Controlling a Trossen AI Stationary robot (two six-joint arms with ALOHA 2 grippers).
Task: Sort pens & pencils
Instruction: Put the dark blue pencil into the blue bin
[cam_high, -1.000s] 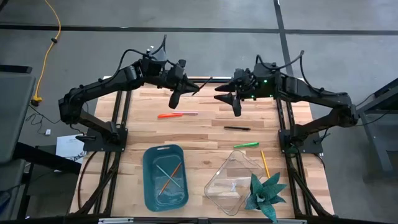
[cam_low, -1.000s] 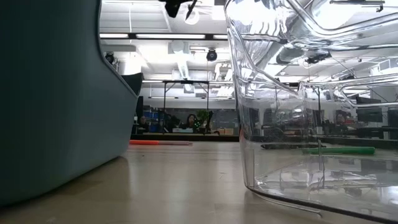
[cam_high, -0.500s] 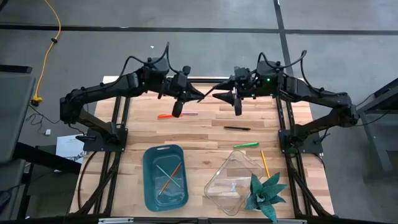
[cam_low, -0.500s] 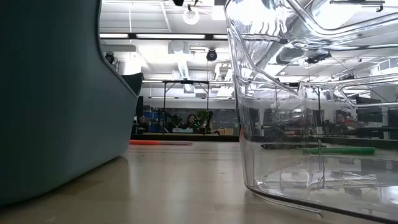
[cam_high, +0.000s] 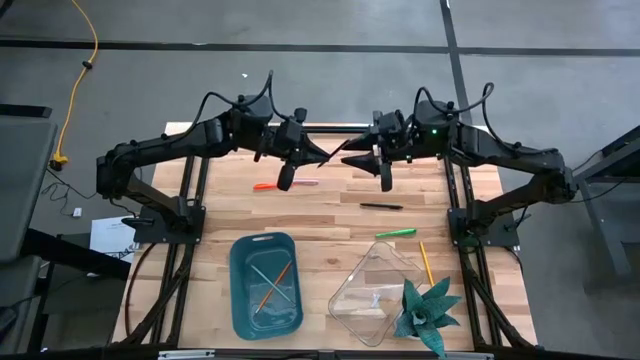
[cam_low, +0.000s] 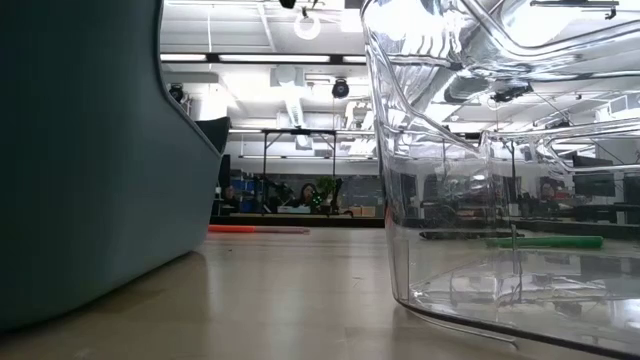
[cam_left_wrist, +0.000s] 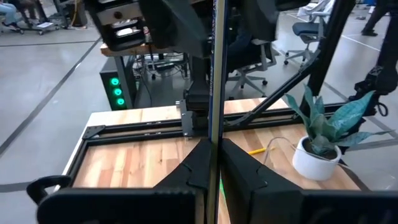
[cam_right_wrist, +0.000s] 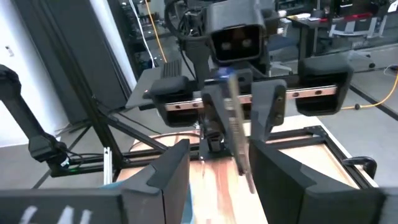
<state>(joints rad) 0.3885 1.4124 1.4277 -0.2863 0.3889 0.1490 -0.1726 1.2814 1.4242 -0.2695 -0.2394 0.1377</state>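
Note:
Above the far middle of the table my left gripper (cam_high: 318, 153) is shut on a thin dark pencil (cam_left_wrist: 216, 81). The pencil (cam_right_wrist: 238, 140) is close to my right gripper (cam_high: 345, 157), which faces it, open. It is just in front of the right fingers' tips. On the boards lie a red-orange pen (cam_high: 272, 185), a black pen (cam_high: 381, 206), a green pen (cam_high: 396, 233) and a yellow pencil (cam_high: 426, 262). More pencils lie in the blue bin (cam_high: 240, 290). My left gripper pinches the pencil near its middle (cam_left_wrist: 216, 138) between its two fingers. The fingers come nearly level from the table's left, and the pencil stands steeply across them. It is held high, clear of the table.
A pink stick (cam_high: 306, 182) lies beside the red-orange pen. A clear container (cam_high: 365, 300) stands at the near middle, with a potted plant (cam_high: 428, 312) to its right. Black frame rails (cam_high: 195, 190) run along both sides of the table.
My left gripper has shifted a little toward the table's near side with the pencil, and is still moving. The pencil now sits just in front of the open right fingers' tips.

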